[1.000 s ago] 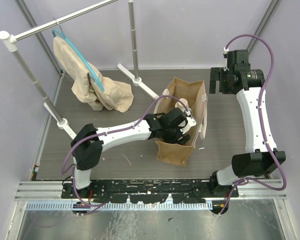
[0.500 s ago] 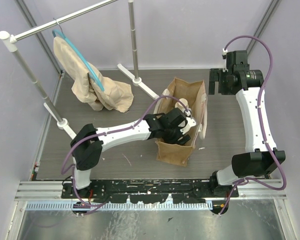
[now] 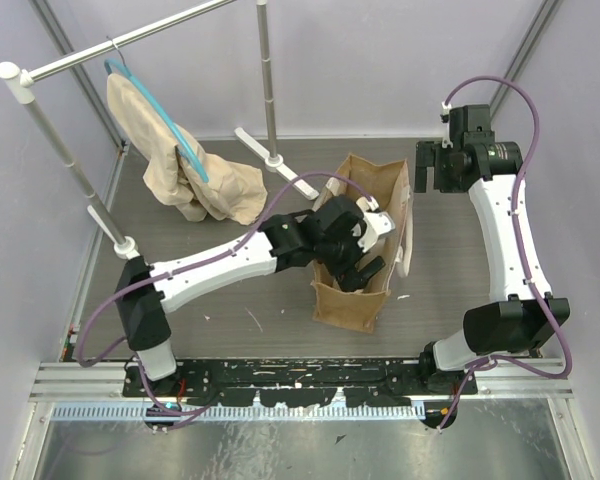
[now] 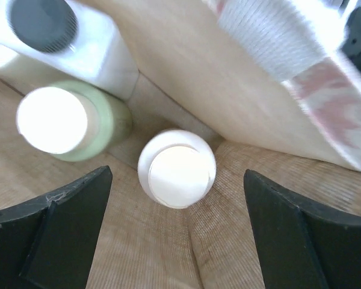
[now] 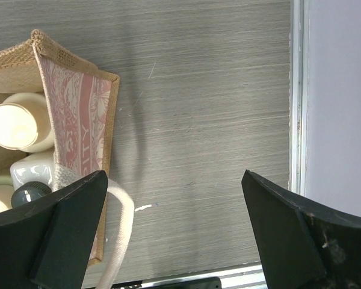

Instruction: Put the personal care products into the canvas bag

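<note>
Grey wood-grain worktop (image 3: 450, 270), purple walls (image 3: 380, 60) round it, metal rack (image 3: 68, 150) rear-left w/ a beige cloth (image 3: 195, 185) on a blue hanger (image 3: 185, 150). Canvas bag (image 3: 355, 305) stands upright approx mid-worktop, mouth open. My left arm (image 3: 230, 262) reaches over the bag's mouth. Left jaws point down into it, spread wide, gripping nothing. Via left wrist cam I see 4 products on the bag floor. White-capped round bottle (image 4: 176, 168) sits centred between the fingers (image 4: 54, 223), touching neither. Yellowish-green bottle (image 4: 63, 120) is just beside it, and white rectangular bottle (image 4: 66, 36) w/ dark cap is against the bag wall. Right arm (image 3: 510, 240) stands far right. Right jaws are also wide open & empty, over bare worktop just beside the bag's corner.
</note>
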Robot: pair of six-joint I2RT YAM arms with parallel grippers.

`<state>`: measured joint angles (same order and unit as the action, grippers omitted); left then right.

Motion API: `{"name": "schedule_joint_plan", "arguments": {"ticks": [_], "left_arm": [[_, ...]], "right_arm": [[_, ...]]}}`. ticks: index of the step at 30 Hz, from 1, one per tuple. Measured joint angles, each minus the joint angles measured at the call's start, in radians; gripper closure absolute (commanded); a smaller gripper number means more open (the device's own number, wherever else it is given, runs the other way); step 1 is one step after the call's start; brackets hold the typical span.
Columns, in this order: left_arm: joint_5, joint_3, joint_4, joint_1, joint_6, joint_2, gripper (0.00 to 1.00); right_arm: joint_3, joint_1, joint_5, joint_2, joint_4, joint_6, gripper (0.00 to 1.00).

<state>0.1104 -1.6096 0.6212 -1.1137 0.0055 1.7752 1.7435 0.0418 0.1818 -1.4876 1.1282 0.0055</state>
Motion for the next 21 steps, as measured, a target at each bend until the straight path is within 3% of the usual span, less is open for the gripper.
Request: {"name": "schedule_joint_plan", "arguments": {"ticks": [7,14,18,21], "left_arm": [[-0.060,-0.143,0.041,-0.006,0.000,-0.098,0.02],[-0.274,-0.228,0.101,0.016,0.005,-0.248,0.02],[-0.354,-0.182,0.142,0.107,-0.020,-0.347,0.02],[-0.340,-0.048,0.144,0.249,-0.084,-0.451,0.02]], "right_arm": [[-0.020,0.000,-0.005,0.000,-0.011,0.000,0.00],[-0.027,0.000,-0.008,0.000,-0.032,0.000,0.00],[-0.052,0.000,-0.008,0.002,-0.061,0.000,0.00],[-0.104,0.000,-0.008,0.014,-0.107,0.004,0.00]]}}
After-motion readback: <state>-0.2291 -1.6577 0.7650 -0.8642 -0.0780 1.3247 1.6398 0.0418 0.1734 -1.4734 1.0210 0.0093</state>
